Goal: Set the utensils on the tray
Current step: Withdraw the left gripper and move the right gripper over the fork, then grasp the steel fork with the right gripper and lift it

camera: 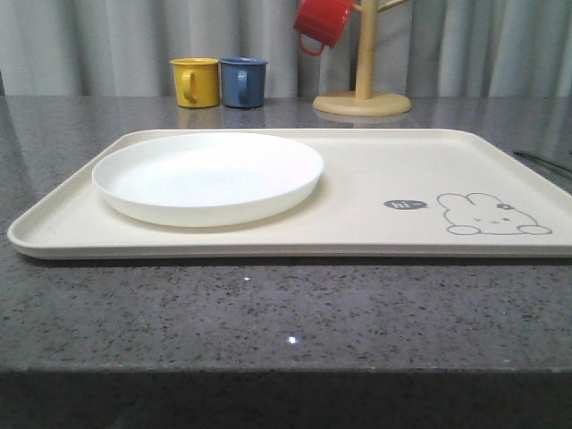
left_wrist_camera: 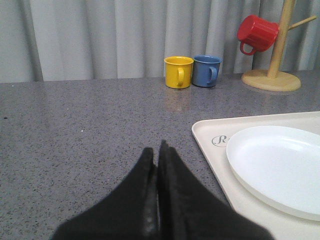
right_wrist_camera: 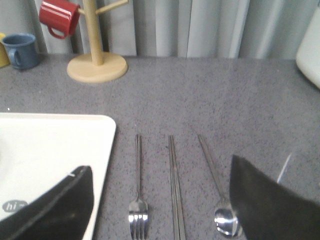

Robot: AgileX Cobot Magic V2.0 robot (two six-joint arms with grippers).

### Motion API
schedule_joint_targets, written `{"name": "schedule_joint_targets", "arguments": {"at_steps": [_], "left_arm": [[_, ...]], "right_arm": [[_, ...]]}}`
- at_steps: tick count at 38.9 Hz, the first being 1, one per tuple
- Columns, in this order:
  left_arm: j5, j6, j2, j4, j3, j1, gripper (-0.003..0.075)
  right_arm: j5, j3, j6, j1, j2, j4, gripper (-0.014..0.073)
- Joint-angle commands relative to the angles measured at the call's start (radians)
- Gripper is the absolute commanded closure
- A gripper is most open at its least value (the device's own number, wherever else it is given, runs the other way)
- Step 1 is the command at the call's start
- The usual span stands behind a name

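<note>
The cream tray [camera: 375, 170] lies across the table with a grey rabbit drawing at its right end. A round white plate [camera: 208, 176] rests on its left half. In the right wrist view a silver fork [right_wrist_camera: 138, 195], a pair of flat chopsticks [right_wrist_camera: 174, 185] and a spoon [right_wrist_camera: 220, 200] lie side by side on the counter just right of the tray [right_wrist_camera: 55, 150]. My right gripper [right_wrist_camera: 160, 200] hangs open above them with nothing held. My left gripper [left_wrist_camera: 156, 155] is shut and empty, over bare counter left of the tray [left_wrist_camera: 215, 145] and plate [left_wrist_camera: 280, 165].
A yellow mug [camera: 196, 82] and a blue mug [camera: 243, 81] stand at the back. A wooden mug tree [camera: 363, 89] holds a red mug [camera: 322, 22]. A white object [right_wrist_camera: 310, 47] sits at the far right of the counter.
</note>
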Motion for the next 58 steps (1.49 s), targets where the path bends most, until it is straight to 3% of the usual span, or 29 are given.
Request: {"name": "schedule_joint_targets", "arguments": {"at_steps": [1, 8, 16, 37, 52, 54, 58], "left_arm": [[-0.092, -0.009, 0.005, -0.009, -0.029, -0.008, 0.0738], [-0.091, -0.009, 0.005, -0.009, -0.029, -0.008, 0.0738], [-0.087, -0.009, 0.005, -0.009, -0.029, -0.008, 0.0738], [-0.087, -0.009, 0.005, -0.009, -0.029, -0.008, 0.0738], [-0.087, -0.009, 0.005, -0.009, -0.029, -0.008, 0.0738], [-0.087, -0.009, 0.005, -0.009, -0.029, -0.008, 0.0738], [-0.087, -0.009, 0.005, -0.009, -0.029, -0.008, 0.0738]], "right_arm": [[-0.039, -0.06, -0.009, -0.004, 0.097, -0.006, 0.0011], [0.053, -0.167, -0.009, -0.004, 0.319, -0.006, 0.0057], [0.115, -0.295, -0.009, -0.003, 0.547, -0.004, 0.0264], [0.32, -0.579, -0.073, 0.056, 1.042, 0.0, 0.0263], [0.338, -0.597, -0.073, 0.056, 1.169, 0.015, 0.0265], [0.347, -0.597, -0.073, 0.056, 1.172, 0.015, 0.0283], [0.349, -0.598, -0.073, 0.056, 1.17, 0.015, 0.0407]]}}
